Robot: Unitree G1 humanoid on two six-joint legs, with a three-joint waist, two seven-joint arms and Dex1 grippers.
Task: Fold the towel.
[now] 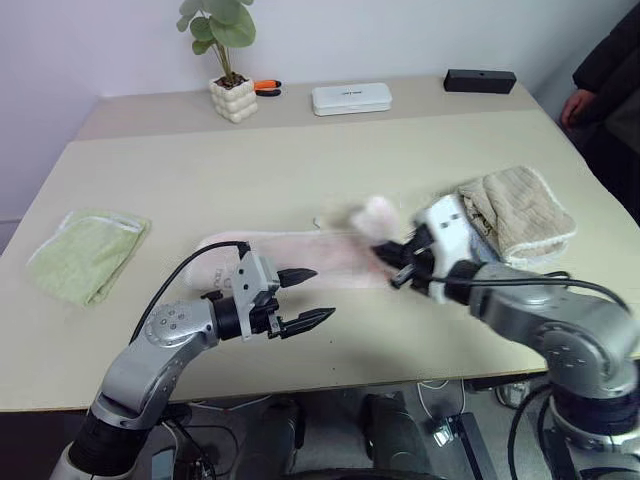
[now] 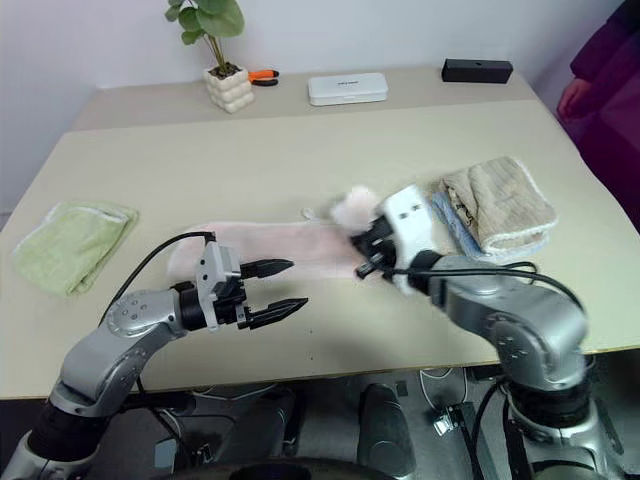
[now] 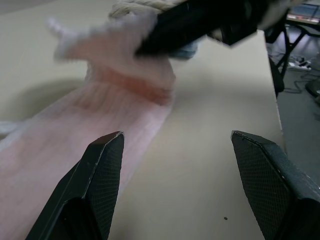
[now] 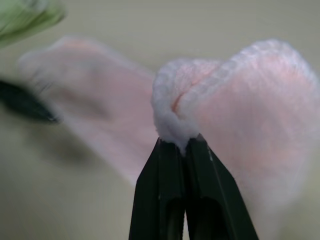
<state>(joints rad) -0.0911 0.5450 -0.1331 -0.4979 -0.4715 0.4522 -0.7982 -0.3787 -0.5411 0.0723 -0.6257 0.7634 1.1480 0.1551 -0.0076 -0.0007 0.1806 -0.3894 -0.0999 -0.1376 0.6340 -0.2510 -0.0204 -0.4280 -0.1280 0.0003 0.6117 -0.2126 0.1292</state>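
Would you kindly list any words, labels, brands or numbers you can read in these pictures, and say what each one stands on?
No text can be read.
White case at the table's far edge: a small dark marking on its lid, too small to read.
Black box: no legible marking.
Pink towel, green towel, beige towel: no labels visible.

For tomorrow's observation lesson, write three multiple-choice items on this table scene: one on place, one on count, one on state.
1. Where does the light green towel lie?
A. by the table's left edge
B. beside the plant
C. under the pink towel

2. How many folded or bunched cloths are on the table?
A. one
B. four
C. five

3. What is the right pincer doing?
A. hanging open
B. shut on the pink towel
C. holding the plant pot

Key: 1 A, it lies far left; 2 B, green, pink, the beige towel and the light blue one under it; 3 B, its fingers pinch a pink fold, while the left pincer stands open.
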